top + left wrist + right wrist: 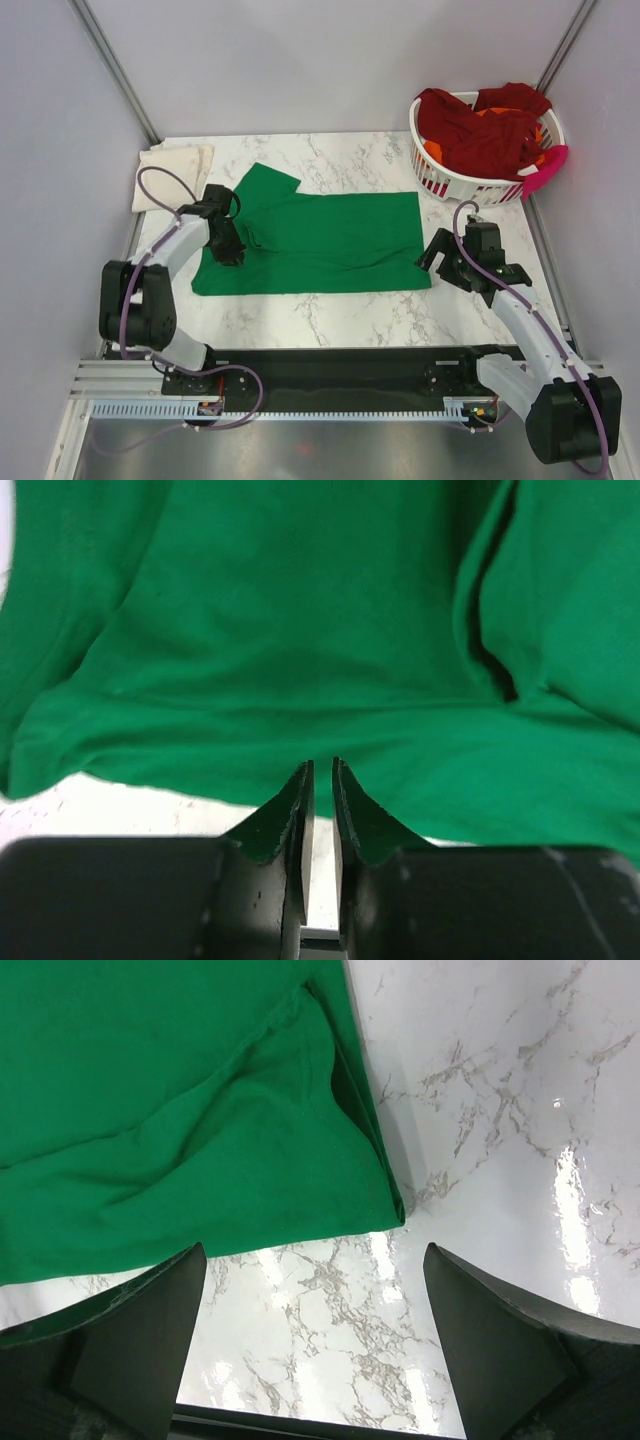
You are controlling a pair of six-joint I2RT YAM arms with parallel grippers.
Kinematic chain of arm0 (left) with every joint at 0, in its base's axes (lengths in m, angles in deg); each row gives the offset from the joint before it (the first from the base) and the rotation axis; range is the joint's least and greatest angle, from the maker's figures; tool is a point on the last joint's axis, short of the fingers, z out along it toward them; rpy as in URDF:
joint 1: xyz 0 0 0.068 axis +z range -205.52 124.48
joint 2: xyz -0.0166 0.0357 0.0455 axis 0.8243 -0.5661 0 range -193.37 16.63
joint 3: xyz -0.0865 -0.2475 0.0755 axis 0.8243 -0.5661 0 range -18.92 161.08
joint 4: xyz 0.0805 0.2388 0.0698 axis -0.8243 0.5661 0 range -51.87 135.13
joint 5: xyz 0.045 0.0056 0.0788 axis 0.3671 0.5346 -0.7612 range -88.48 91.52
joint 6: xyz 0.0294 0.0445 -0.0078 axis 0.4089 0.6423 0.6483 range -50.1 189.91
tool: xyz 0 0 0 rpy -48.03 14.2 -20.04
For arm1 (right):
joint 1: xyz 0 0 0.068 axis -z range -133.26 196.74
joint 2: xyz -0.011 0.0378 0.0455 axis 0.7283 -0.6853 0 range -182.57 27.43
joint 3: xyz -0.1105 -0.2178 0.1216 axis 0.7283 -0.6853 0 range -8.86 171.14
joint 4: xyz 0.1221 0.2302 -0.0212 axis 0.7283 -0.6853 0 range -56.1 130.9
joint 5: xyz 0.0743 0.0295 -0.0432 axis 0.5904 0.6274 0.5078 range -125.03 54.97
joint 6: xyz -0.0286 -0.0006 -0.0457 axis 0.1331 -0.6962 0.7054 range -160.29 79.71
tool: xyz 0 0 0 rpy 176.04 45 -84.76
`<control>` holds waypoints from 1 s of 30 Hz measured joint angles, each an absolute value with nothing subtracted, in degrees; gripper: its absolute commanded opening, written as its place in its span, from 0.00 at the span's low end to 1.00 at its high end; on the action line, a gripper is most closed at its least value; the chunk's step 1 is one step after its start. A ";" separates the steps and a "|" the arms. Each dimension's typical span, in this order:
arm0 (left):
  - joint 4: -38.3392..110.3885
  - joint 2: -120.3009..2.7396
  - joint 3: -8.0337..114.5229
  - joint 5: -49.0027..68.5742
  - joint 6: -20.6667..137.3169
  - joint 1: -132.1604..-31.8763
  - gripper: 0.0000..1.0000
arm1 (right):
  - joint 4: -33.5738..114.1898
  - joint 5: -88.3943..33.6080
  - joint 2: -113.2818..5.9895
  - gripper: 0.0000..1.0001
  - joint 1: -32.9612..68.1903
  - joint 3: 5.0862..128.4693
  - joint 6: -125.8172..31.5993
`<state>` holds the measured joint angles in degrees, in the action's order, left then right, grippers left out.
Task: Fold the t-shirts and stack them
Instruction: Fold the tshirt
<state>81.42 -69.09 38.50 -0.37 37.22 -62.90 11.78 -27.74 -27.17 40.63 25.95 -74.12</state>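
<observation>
A bright green t-shirt (330, 235) lies spread flat across the middle of the marble table (330, 310). My left gripper (229, 246) is moving over its left part by the sleeve. In the left wrist view the gripper (322, 768) is shut to a thin slit with nothing in it, its tips at the hem of the green shirt (300, 630). My right gripper (441, 262) is open and empty beside the shirt's near right corner. In the right wrist view the gripper (312, 1260) is over bare marble just below the green shirt (150, 1110). A folded cream shirt (175, 170) lies at the back left.
A white slatted basket (440, 180) stands at the back right, holding dark red shirts (485, 125), an orange one (433, 152) and a pink cloth (545, 170) over its rim. Grey walls close in the table on three sides.
</observation>
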 measured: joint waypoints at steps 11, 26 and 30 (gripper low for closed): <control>76.91 -86.62 48.27 -0.89 36.21 -64.36 0.15 | 11.71 -28.71 -30.17 0.98 40.65 26.02 -72.09; 76.10 -104.76 80.56 10.52 33.41 -63.53 0.31 | 14.05 -28.40 -36.22 0.98 40.63 26.10 -69.70; 75.58 -109.43 94.20 12.25 34.25 -61.54 0.43 | 14.55 -27.66 -36.29 0.98 40.63 26.10 -69.27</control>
<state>75.58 -109.43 94.20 12.25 34.25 -61.54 14.55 -27.66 -36.29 40.63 26.10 -69.27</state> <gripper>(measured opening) 0.362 0.980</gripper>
